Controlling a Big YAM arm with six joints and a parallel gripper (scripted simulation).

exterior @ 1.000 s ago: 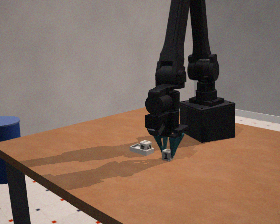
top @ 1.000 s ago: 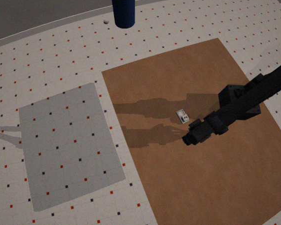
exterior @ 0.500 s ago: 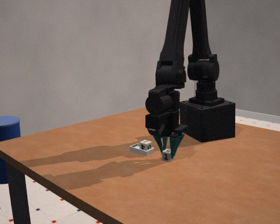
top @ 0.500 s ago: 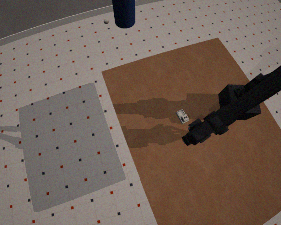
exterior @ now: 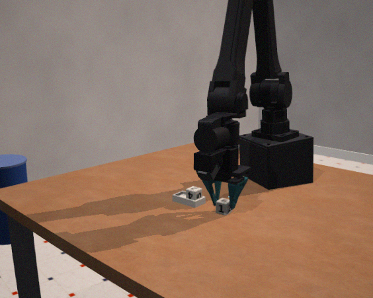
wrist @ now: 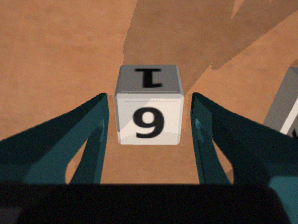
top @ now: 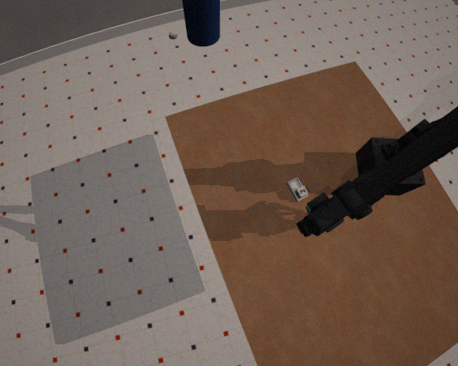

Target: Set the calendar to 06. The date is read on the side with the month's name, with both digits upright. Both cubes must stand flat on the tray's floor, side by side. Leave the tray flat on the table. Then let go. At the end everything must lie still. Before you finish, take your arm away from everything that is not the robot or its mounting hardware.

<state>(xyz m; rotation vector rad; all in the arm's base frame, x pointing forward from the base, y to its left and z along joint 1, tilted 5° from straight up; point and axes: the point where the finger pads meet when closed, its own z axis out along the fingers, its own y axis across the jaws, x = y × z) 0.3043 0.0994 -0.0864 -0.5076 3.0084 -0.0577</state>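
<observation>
Cube — white, square-edged, freestanding.

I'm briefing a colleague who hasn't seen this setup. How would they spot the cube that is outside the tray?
On the brown table, look just in front of the arm's black base block. There the open gripper straddles a small white cube standing on the bare wood. Unlike the other cube, it sits outside the tray, showing a 1.

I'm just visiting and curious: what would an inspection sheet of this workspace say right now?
Surface: brown table, shadows across it.
Job's things: white tray flat on the table, one cube in it; second cube on the table outside the tray.
Clutter: nothing seen on the table.
Grippers: gripper open, fingers either side of the second cube, gaps showing.
Cables: nothing seen.
Surroundings: blue barrel, small ball, table's grey shadow on tiled floor.
</observation>
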